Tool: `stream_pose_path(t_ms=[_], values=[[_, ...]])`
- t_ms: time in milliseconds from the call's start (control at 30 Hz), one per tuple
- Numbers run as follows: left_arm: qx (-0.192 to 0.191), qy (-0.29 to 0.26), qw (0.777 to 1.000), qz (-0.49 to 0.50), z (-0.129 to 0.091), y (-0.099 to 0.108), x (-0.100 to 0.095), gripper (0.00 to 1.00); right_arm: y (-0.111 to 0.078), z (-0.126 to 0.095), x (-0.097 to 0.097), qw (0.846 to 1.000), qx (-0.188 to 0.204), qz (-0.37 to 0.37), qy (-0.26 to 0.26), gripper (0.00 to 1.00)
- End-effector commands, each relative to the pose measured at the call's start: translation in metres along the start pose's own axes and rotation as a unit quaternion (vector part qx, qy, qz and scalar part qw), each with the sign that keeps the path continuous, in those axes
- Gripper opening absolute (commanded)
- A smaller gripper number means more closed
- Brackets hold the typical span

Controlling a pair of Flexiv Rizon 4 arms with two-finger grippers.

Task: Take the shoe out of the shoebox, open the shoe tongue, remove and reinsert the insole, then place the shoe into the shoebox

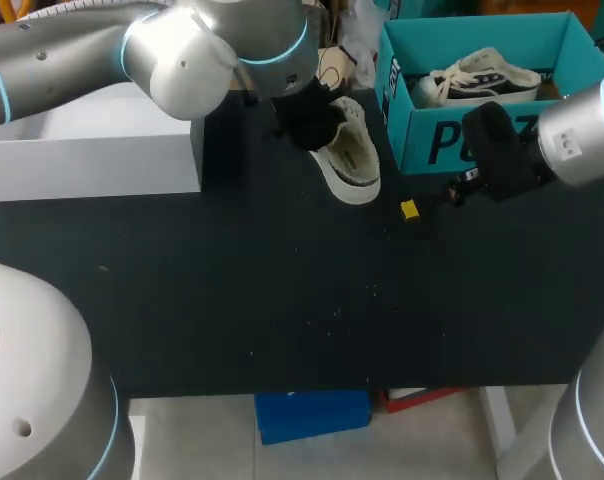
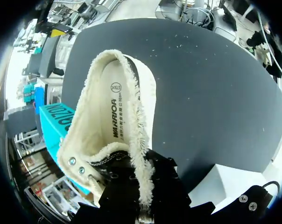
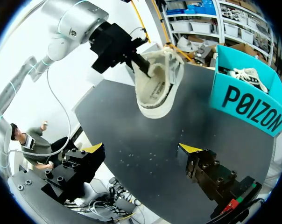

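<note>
A shoe [image 1: 350,158] with a black upper, cream sole and cream fleece lining hangs heel-down over the black table [image 1: 232,290]. My left gripper [image 1: 317,125] is shut on the fleecy edge of its opening. In the left wrist view the left gripper [image 2: 143,196] pinches that edge, and the shoe [image 2: 101,140] shows its printed insole [image 2: 116,112] lying inside. The right wrist view shows the shoe [image 3: 155,91] held by the left gripper [image 3: 141,63]. My right gripper [image 3: 143,149] stands open and empty to the shoe's right, in front of the teal shoebox [image 1: 482,145].
A second shoe [image 1: 482,80] with white laces lies inside the teal shoebox [image 3: 248,105]. A white box [image 1: 92,150] stands at the table's back left. My right gripper [image 1: 422,205] hovers close to the shoebox's front wall.
</note>
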State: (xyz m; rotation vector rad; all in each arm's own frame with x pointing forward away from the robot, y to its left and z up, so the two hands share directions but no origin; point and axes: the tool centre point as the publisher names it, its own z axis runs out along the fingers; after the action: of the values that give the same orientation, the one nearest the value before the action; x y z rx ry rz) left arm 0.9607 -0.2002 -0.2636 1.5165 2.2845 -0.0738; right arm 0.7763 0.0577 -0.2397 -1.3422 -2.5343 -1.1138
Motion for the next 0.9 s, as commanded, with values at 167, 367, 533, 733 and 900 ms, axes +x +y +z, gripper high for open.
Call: stream_pose_path(t_ms=[167,367,533,733,900], values=[[-0.126,-0.032,0.976,-0.173,-0.122,0.029,0.052,0.0,0.001,0.001,0.001,1.0,0.002,0.0,-0.001,1.0],[-0.155,-0.032,0.959,-0.233,-0.153,0.052,0.093,0.0,0.001,0.001,0.001,1.0,0.002,0.0,-0.001,1.0],[-0.166,-0.02,0.948,-0.272,-0.166,0.067,0.131,0.0,0.001,0.001,0.001,1.0,0.002,0.0,-0.001,1.0],[-0.175,-0.021,0.936,-0.304,-0.172,0.081,0.176,0.0,0.001,0.001,0.001,1.0,0.002,0.0,-0.001,1.0],[-0.175,-0.013,0.931,-0.321,-0.167,0.095,0.212,0.0,0.001,0.001,0.001,1.0,0.002,0.0,-0.001,1.0]])
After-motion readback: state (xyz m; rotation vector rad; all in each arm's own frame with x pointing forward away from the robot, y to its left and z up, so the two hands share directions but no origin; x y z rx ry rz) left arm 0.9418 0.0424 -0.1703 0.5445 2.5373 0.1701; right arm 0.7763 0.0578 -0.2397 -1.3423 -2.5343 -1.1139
